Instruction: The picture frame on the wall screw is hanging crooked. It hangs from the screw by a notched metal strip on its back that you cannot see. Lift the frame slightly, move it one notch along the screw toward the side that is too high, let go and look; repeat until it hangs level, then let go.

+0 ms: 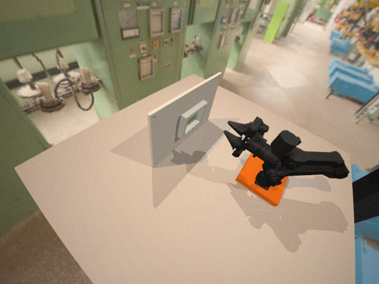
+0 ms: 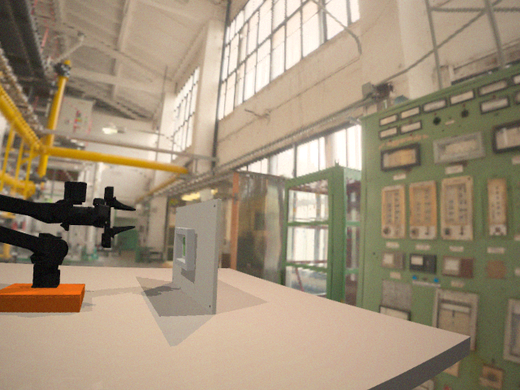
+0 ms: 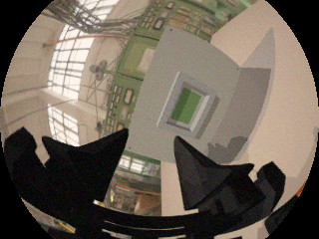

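Note:
The picture frame is light grey with a green picture. It hangs on the front of the upright grey panel. Its edges look nearly parallel to the panel's edges; a small tilt is hard to tell in these slanted views. The screw and the notched strip are hidden. My gripper is open with nothing between its fingers. It is in front of the panel, well apart from the frame, with its fingertips pointing toward the panel.
The panel stands on a beige table. The arm's orange base sits on the table in front of the panel. Shadows of the arm and panel fall on the table. Green cabinets in the background are beyond the table.

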Robot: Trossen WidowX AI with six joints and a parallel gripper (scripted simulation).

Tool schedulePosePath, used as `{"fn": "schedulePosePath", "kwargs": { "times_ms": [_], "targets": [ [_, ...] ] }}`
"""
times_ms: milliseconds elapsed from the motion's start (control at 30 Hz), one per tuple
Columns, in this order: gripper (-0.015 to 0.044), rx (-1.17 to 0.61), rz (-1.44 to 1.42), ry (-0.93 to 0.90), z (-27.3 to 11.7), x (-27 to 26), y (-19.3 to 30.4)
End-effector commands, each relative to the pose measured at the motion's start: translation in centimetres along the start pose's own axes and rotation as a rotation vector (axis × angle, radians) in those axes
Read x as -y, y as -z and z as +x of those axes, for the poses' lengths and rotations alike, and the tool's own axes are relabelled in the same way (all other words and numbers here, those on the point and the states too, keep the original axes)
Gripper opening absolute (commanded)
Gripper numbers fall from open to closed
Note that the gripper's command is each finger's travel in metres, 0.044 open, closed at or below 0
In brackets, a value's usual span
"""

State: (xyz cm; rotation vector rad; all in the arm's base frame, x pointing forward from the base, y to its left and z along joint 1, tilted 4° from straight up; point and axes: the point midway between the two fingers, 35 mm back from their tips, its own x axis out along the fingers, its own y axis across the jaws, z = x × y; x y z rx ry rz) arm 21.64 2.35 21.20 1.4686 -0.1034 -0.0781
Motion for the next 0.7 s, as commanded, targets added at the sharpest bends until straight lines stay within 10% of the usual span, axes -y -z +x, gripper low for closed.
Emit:
{"fn": "schedulePosePath", "kwargs": {
  "times_ms": [0, 667],
  "targets": [
    [0.0260, 0.015, 0.000, -0.009, -1.85, -0.37, -0.72],
    [0.0260, -0.052, -0.096, 0.042, -2.62, -0.50, -1.35]
  ]
}}
